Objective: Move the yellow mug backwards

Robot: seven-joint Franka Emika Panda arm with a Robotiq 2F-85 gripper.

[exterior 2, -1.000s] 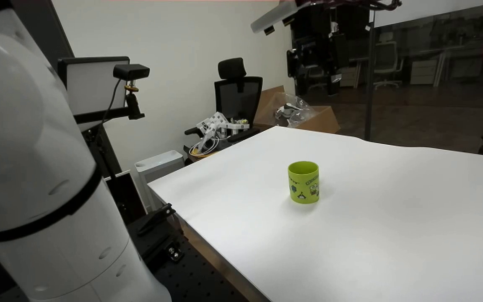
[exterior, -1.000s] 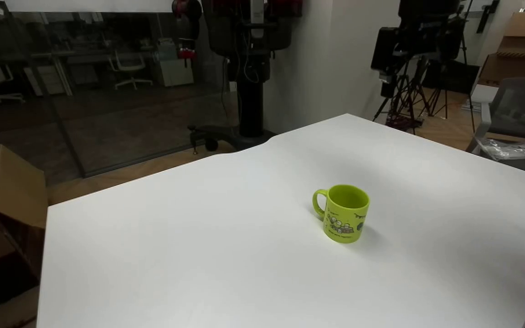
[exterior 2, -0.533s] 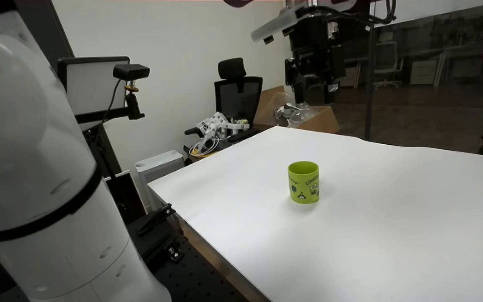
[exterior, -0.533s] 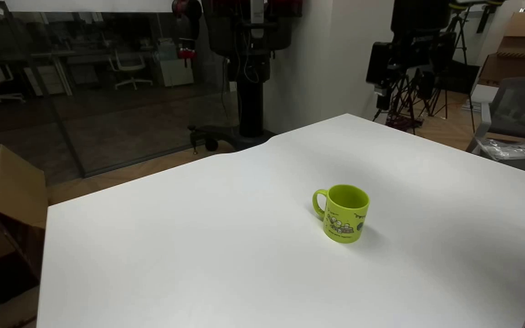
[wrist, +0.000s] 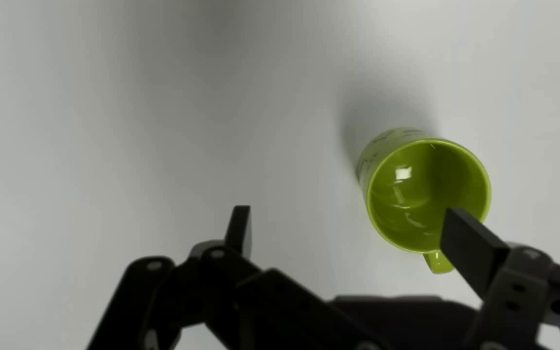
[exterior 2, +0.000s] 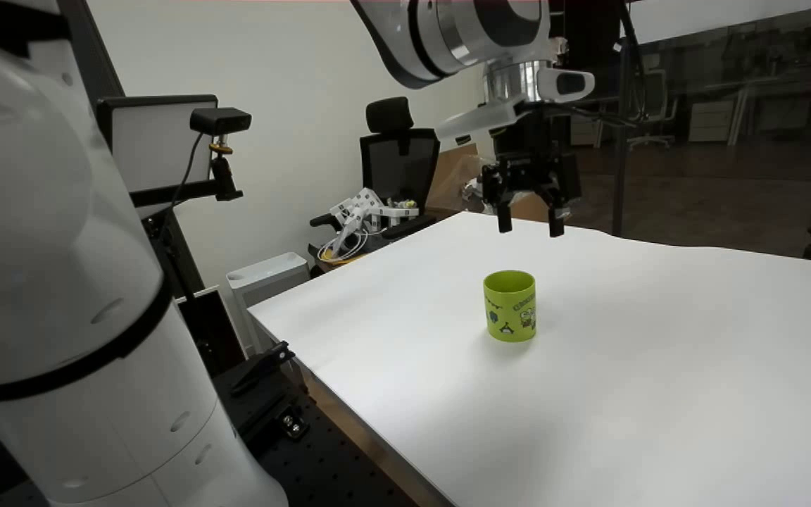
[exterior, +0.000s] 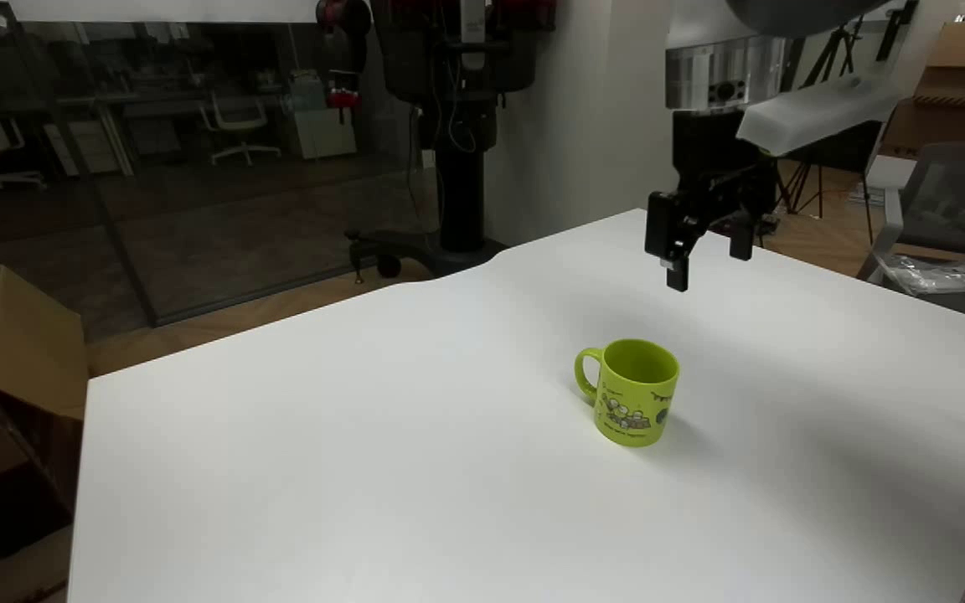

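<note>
The yellow mug [exterior: 635,400] is lime yellow-green with a dark print and stands upright on the white table. Its loop handle shows in an exterior view and is hidden in the exterior view where the mug [exterior 2: 510,310] stands below my gripper [exterior 2: 530,227]. My gripper is open and empty, pointing down above the table, apart from the mug; it also shows in an exterior view [exterior: 709,261]. In the wrist view, the mug [wrist: 421,194] lies right of the middle of my jaws [wrist: 345,218]. The right finger covers part of its rim and handle.
The white table [exterior: 348,469] reaches under the mug on all sides. The arm's white base links [exterior 2: 67,282] stand beside the table's near edge. A black chair [exterior 2: 400,165] and a cardboard box [exterior 2: 532,201] stand past the table's edge.
My gripper has come down from high up towards the table and is now nearer the mug. More of the arm shows in both exterior views. The mug has not moved.
</note>
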